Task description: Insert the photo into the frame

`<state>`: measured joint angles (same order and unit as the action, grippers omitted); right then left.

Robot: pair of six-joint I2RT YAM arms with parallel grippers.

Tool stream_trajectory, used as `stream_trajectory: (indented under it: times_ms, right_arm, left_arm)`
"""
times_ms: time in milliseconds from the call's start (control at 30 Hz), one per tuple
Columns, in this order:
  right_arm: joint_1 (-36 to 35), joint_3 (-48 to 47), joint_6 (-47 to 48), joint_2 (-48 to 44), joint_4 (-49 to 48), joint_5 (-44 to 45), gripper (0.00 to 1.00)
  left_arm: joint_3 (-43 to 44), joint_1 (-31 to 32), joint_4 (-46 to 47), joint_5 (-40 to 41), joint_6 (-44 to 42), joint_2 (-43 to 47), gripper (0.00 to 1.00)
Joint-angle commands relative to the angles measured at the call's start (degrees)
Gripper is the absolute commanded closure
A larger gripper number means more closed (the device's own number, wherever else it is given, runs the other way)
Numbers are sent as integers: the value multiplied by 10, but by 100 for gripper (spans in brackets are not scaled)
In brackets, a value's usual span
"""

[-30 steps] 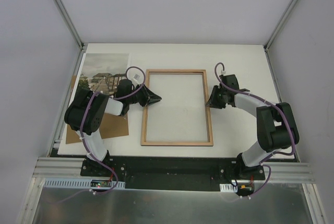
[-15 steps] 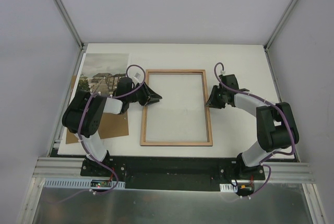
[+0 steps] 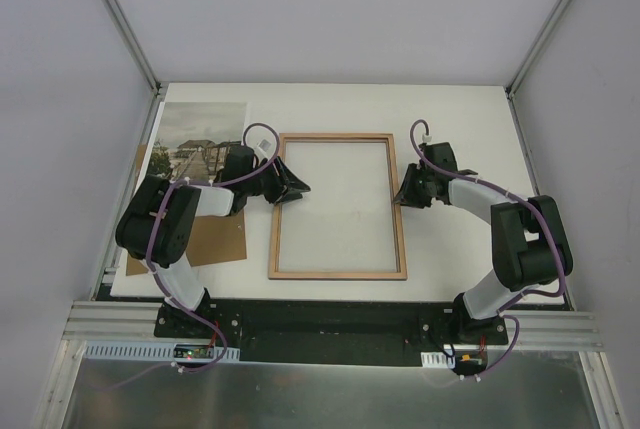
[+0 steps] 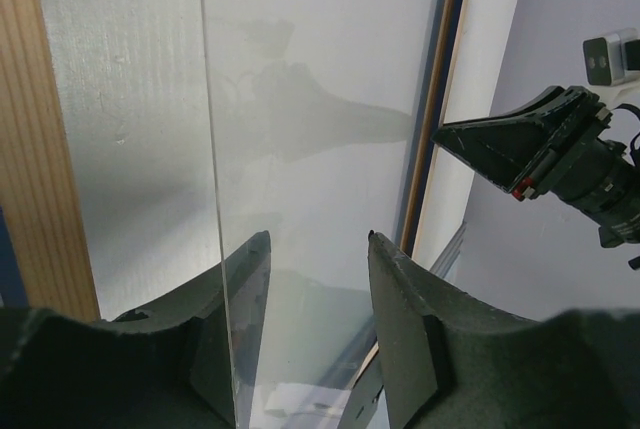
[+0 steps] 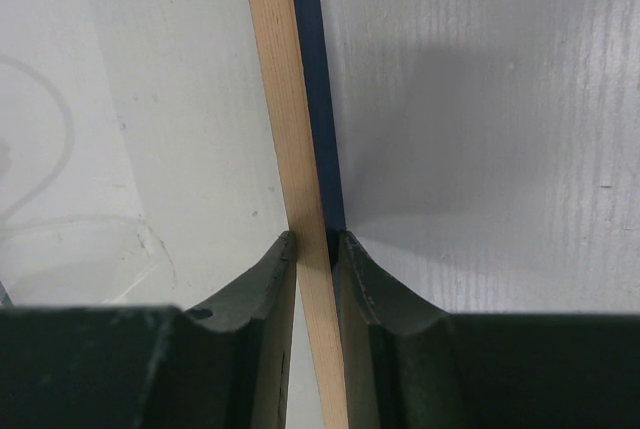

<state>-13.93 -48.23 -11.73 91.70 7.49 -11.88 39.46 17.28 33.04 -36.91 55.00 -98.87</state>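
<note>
Two arms reach inward to the frame (image 3: 338,274), which lies flat at mid-desk, wood-coloured back upward, clear pane inside. On its right rail the right tool (image 3: 403,196) is clamped. The wrist view shows both fingers (image 5: 272,267) pressed against the wooden strip, with a blue edge beside it. Over the left rail, toward its far half, sits the left tool (image 3: 293,189), its jaws apart and gripping nothing. The pane's edge runs close past one finger (image 4: 235,299); I cannot tell whether they touch. At the far-left side of the desk (image 3: 450,119) the photo (image 3: 200,134) lies flat, outside the frame, with the left arm crossing its near part. A brown backing board (image 3: 222,241) overlaps the photo's near end and sticks out toward the arm bases.
</note>
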Motion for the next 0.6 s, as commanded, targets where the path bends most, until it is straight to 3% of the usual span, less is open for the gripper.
stream_trajectory:
  times_ms: [0,567]
  right_arm:
    - [-5,-20,4,5,-1,-10,77]
    - [-4,-21,4,8,-1,-10,78]
  left_arm:
    - [22,4,-28,13,-31,29,57]
    - [40,4,-130,56,-77,63,51]
